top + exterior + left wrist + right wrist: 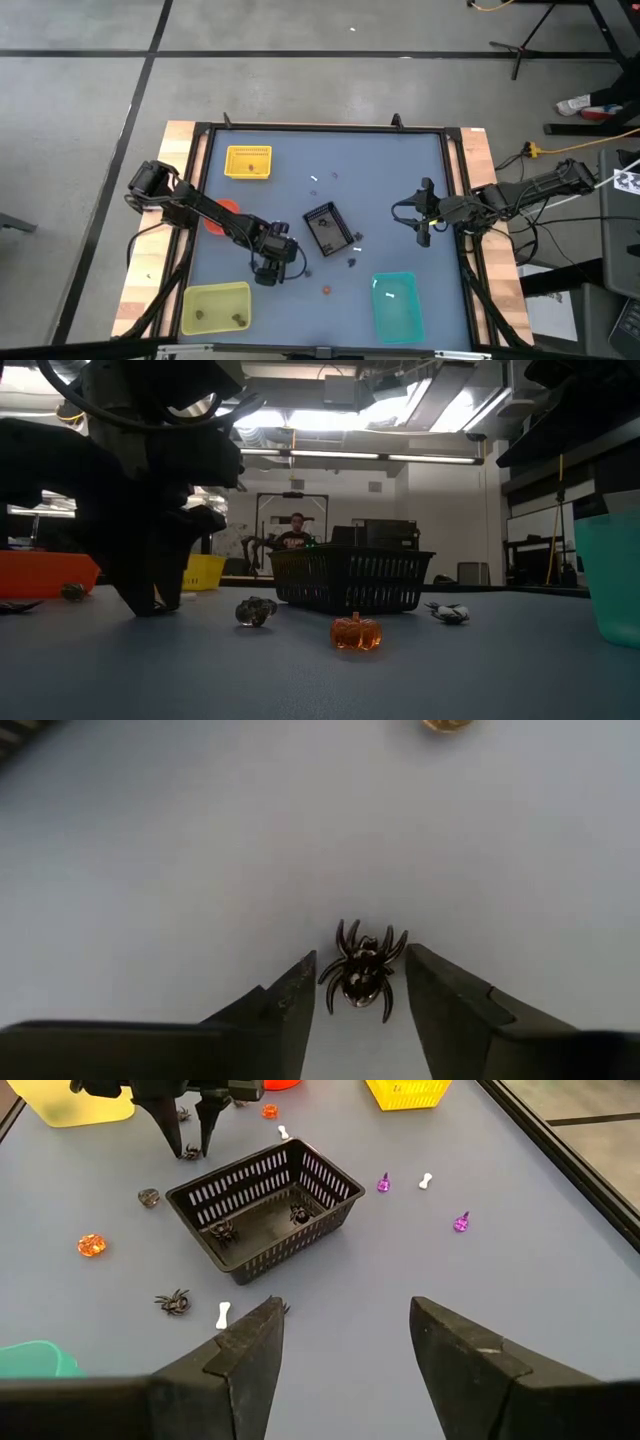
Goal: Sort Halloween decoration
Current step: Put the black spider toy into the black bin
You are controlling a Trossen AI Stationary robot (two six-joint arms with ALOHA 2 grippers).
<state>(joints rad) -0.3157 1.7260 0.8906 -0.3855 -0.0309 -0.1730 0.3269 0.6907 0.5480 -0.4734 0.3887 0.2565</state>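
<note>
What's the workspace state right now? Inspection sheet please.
Surface: blue-grey table, wooden side rails.
Job's things: black spider between the left tool's fingers; orange pumpkin; white bone; two purple trinkets; spiders inside the black basket.
Sorting containers: yellow basket, yellow-green tray, teal bin, orange container.
Grippers: left tool low over the spider, jaws not yet shut; right tool open, waiting at the right side of the table.
Cables: bundle off the table's right edge.
Surroundings: person in the room behind.

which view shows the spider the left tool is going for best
The left wrist view: the black spider lies sharp between the left tool fingers. The right wrist view shows it small and far; the high and low views hide it.
</note>
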